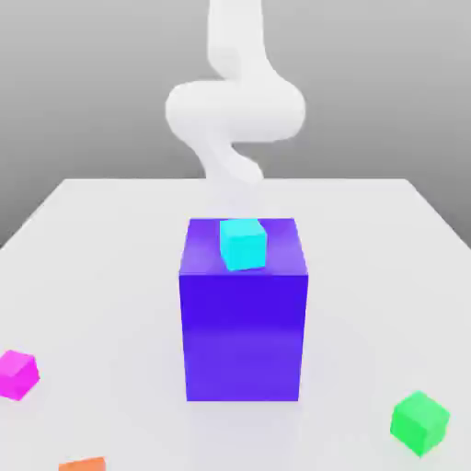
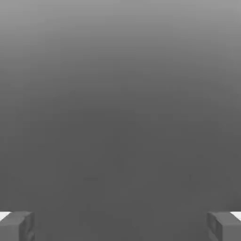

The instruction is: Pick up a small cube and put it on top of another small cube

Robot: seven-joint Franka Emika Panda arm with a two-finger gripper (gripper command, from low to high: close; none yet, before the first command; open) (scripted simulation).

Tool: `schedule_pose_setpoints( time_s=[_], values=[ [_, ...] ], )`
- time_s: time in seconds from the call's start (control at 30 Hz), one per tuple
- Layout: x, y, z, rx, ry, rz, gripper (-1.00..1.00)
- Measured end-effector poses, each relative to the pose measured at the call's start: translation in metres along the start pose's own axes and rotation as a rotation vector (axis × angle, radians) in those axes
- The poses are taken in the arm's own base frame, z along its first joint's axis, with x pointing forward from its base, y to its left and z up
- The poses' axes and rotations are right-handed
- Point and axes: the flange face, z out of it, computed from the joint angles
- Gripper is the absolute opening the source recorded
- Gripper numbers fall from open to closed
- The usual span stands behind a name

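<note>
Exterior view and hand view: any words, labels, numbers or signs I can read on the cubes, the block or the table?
None: no text, number or sign on anything.
The magenta cube, green cube, cyan cube, orange cube, blue-violet block and table are plain coloured surfaces.

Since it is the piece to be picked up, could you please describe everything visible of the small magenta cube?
The small magenta cube is a bright pink, plain-faced, matte-looking block. It sits flat on the white table, turned slightly so two side faces show, near the exterior view's left edge and toward the front. Nothing touches it but the table; an orange cube lies close by.
</note>
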Motion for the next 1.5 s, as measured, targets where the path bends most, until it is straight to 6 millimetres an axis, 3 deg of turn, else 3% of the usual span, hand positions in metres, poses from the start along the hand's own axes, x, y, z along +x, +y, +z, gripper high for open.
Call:
schedule_pose_setpoints(
  time_s=[0.13,0.27,0.43,0.57,0.67,0.9,1.03,1.07,1.3,1.43,1.5],
  values=[
    [0.029,0.035,0.08,-0.146,0.008,0.233,0.0],
    [0.054,0.086,0.151,-0.279,0.021,0.463,0.0],
    [0.074,0.171,0.228,-0.434,0.044,0.758,0.0],
    [0.08,0.253,0.276,-0.552,0.07,1.007,0.0],
    [0.078,0.324,0.303,-0.638,0.096,1.21,0.0],
    [0.031,0.444,0.361,-0.801,0.119,1.584,0.0],
    [0.008,0.476,0.398,-0.813,0.122,1.611,0.0],
    [0.004,0.48,0.404,-0.814,0.123,1.611,-1.0],
    [0.005,0.48,0.404,-0.812,0.124,1.612,-1.0],
    [0.024,0.458,0.372,-0.812,0.123,1.613,-1.0],
    [0.024,0.432,0.368,-0.807,0.093,1.548,-1.0]
  ],
)
